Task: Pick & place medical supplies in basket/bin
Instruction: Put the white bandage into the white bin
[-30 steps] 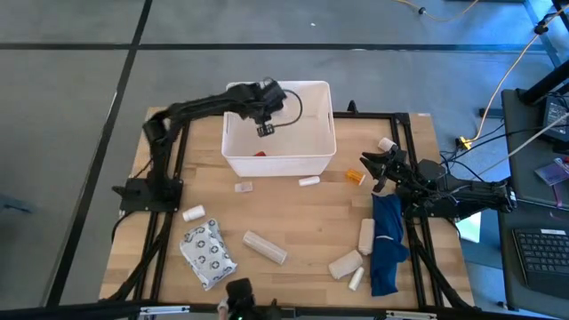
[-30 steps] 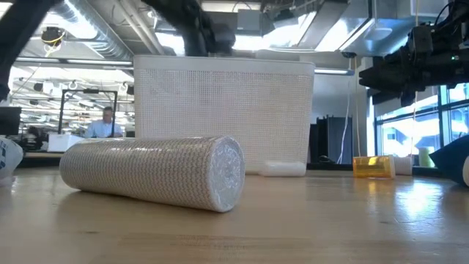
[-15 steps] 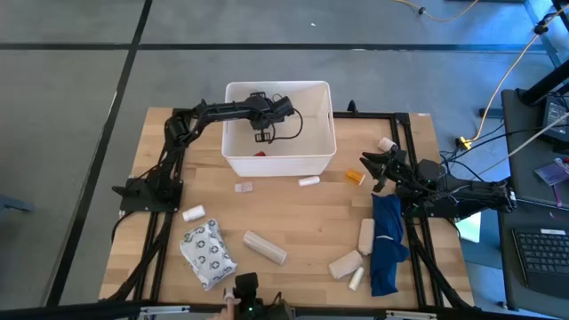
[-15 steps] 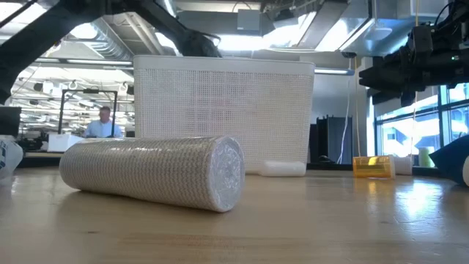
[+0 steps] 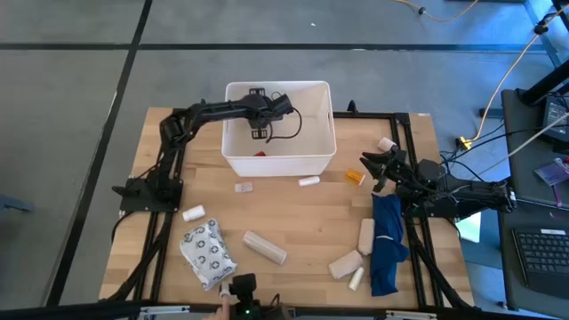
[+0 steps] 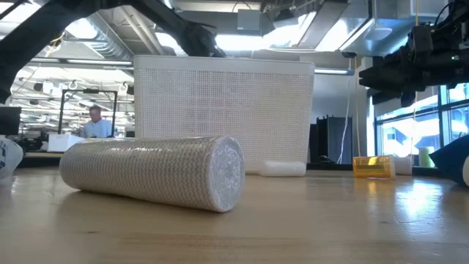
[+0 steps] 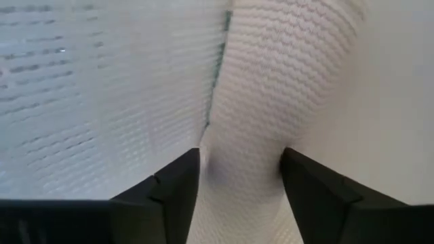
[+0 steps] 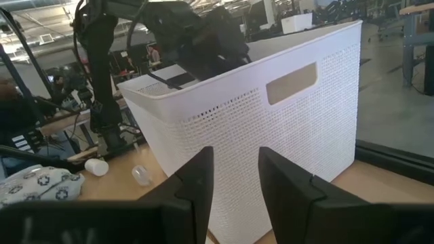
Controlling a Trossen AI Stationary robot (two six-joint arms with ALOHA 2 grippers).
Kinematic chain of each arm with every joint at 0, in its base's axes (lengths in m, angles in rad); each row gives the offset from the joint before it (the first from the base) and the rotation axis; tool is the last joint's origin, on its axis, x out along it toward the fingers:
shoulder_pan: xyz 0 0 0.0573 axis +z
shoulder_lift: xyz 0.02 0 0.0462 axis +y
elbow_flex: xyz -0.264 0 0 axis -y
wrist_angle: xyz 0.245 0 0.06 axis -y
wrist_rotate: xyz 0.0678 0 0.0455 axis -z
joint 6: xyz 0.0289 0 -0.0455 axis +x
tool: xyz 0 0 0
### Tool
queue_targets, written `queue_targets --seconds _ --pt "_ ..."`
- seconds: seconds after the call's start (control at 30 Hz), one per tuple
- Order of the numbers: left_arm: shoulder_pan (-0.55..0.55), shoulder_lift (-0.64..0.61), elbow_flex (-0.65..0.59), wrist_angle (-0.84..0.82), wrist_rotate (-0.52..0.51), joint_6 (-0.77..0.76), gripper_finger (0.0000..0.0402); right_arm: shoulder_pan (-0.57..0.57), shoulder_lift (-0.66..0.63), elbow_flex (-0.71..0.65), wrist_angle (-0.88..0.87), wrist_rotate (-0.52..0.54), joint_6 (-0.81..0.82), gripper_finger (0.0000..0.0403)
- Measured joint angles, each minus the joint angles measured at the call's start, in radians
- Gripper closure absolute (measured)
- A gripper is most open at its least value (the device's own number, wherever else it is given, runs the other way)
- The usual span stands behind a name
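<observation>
- Since 0.5 s ago: left arm elbow drawn slightly back toward table's left edge; left gripper [image 5: 260,132] still down inside bin [image 5: 233,156]; supplies and right arm unchanged.
- Left gripper: fingers [image 7: 178,186] parted, a pale knit roll between them, facing bin's perforated inner wall at a corner.
- Bin: at table's far centre, a small red item [image 5: 260,153] on its floor near the front wall.
- Right gripper [image 5: 373,167]: waiting at table's right, fingers [image 8: 196,177] narrowly apart, empty, pointed at bin's outer wall.
- Orange bottle [image 5: 355,177]: on table just right of bin, near right gripper.
- Small white tube [image 5: 308,181]: just in front of bin.
- Small pale piece [image 5: 244,187]: in front of bin's left corner.
- White roll [image 5: 193,212]: near left edge.
- Grey packet [image 5: 207,252]: front left.
- Long beige roll [image 5: 265,247]: front centre, lying on its side; fills low view's foreground.
- 3 more rolls beside blue cloth [image 5: 386,242]: 1 [image 5: 366,235] touching cloth's left edge, 2 [image 5: 346,264] [image 5: 356,278] nearer the front.
- Another white roll [image 5: 386,143]: far right, by frame rail.
</observation>
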Motion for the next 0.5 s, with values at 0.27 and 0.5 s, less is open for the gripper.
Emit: queue_targets --seconds 0.27,0.5 --pt "0.002 -0.036 0.0 0.007 0.02 -0.032 0.0196 0.0 0.0 0.0 0.0 -0.001 0.002 0.0283" --pt "-0.001 -0.035 0.0 0.005 -0.005 -0.021 0.0194 0.0 0.0 0.0 0.0 -0.001 0.002 0.0283"
